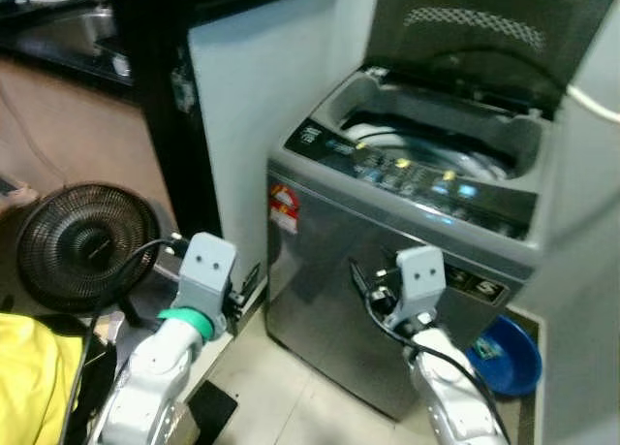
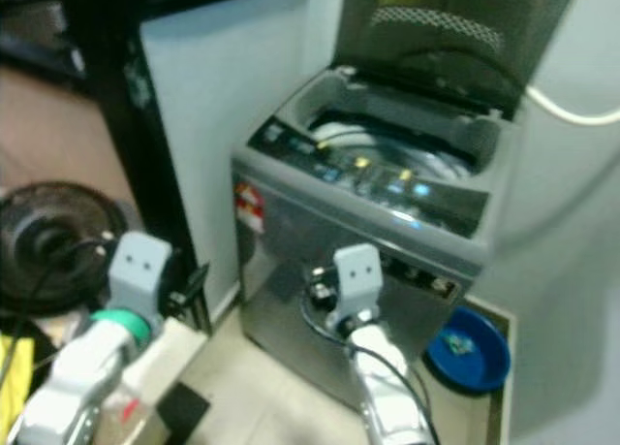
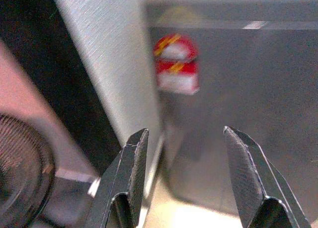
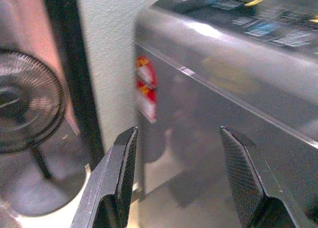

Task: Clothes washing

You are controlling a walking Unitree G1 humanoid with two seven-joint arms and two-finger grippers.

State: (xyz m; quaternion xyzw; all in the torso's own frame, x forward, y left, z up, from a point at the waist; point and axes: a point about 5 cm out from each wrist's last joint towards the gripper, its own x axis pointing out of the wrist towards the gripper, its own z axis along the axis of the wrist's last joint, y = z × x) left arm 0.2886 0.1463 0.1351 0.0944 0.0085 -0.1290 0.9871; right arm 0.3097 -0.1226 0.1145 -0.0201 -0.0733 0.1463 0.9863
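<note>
Leftmost: black fan [image 1: 85,243], yellow cloth [image 1: 29,382] below. Left gripper [image 3: 184,183] spread, empty, facing washing machine [image 1: 387,300] front. Right gripper [image 4: 176,181] likewise spread. Lid [image 1: 475,38] raised. Blue basin [image 1: 509,356] at right.

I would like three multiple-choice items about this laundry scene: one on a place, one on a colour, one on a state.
1. Where is the black fan?
A. left of the washing machine
B. on top of it
C. inside it

2. What colour is the basin on the floor?
A. red
B. blue
C. white

3. How is the machine's lid?
A. shut
B. raised
C. removed

Answers: 1 A, the fan stands on the floor beyond the dark post; 2 B, it is blue by the machine's right corner; 3 B, the lid stands up and the drum shows.
</note>
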